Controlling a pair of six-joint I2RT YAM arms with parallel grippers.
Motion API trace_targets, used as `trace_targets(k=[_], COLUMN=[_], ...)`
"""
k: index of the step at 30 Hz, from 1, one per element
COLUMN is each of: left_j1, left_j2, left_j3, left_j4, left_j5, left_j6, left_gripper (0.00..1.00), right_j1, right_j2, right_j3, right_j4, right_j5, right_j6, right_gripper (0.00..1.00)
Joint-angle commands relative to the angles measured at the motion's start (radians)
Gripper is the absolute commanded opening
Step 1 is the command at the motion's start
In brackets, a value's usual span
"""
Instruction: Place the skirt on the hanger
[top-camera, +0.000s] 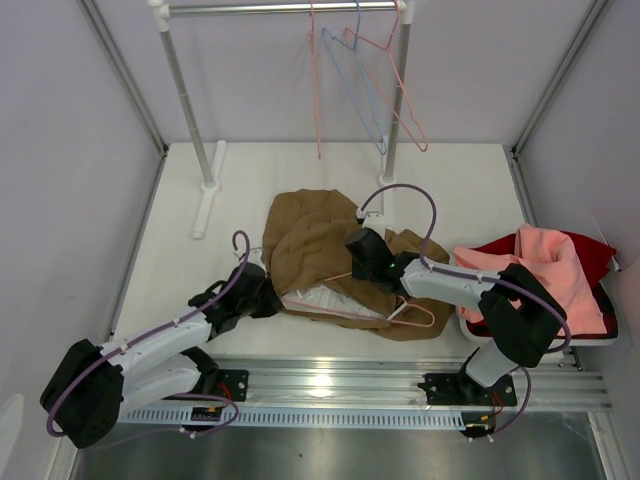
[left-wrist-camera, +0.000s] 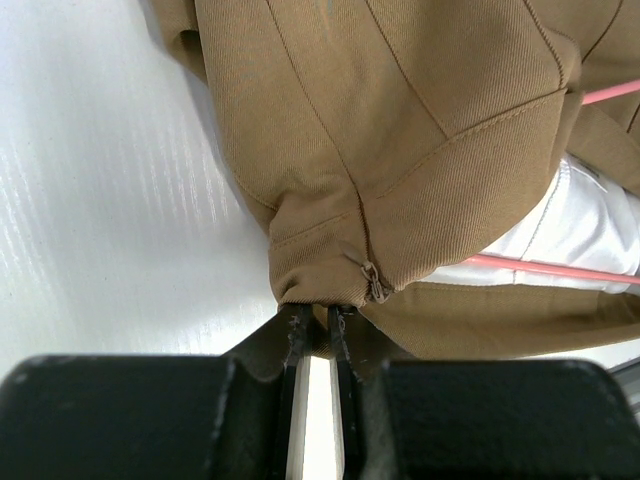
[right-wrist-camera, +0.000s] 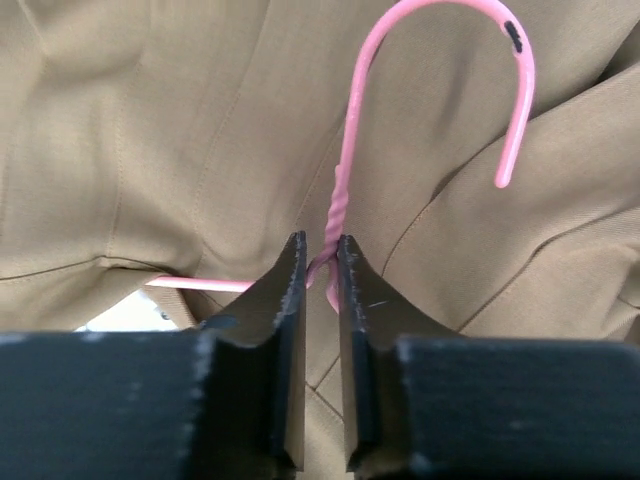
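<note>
Now the left gripper (left-wrist-camera: 316, 325) pinches the skirt (left-wrist-camera: 400, 150) edge, and the right gripper (right-wrist-camera: 321, 265) squeezes the hanger (right-wrist-camera: 338, 200) neck. A hard pull could slip the cloth free.

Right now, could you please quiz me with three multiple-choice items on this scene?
1. Where does the salmon-pink cloth lie? A) hung up high B) at the far left C) on the dark red cloth at the right.
2. What colour is the hanger in the right gripper? A) pink B) light blue C) white.
3. What is the left gripper doing? A) open over bare table B) shut on the edge of the skirt C) shut on the hanger.
Answers: C, it drapes over red cloth; A, pink wire between the jaws; B, it pinches tan fabric by the zipper.
</note>
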Motion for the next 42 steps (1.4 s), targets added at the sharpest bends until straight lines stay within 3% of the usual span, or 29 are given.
trace_targets(k=[1,4,16,22,34,42], left_j1=[-0.009,-0.015,-0.117,-0.188,-0.271,-0.274], left_j2=[-0.016,-0.021,-0.013,0.024,0.304,0.395], left_j3=[0.014,0.025,0.135,0.219,0.356,0.385], left_j4=[-0.040,-0.049,-0.066,-0.061,-0.035,-0.018], left_j5=[-0.036,-0.040,-0.102,-0.148,-0.205,-0.257], left_j6=[-0.007,-0.005,0.076,0.140,0.222,0.235], left_gripper=[0.15,0.16,0.34,0.36,0.38,0.38], right_j1=[0.000,0.002,0.048,0.054,0.055,0.055], right_j2=[-0.067,-0.084,-0.129,-0.123,-0.119,-0.129], right_j3=[0.016,0.011,-0.001,-0.006,-0.003,-0.004], right_j4=[0.006,0.003,-0.014,-0.012,-0.017,-0.019], right_j5=[0.024,0.031,0.083,0.089,0.097,0.095], right_j6=[-0.015,-0.017,-0.024,-0.018,-0.017,-0.023], right_gripper=[0.09,0.00,0.00,0.00,0.00,0.00])
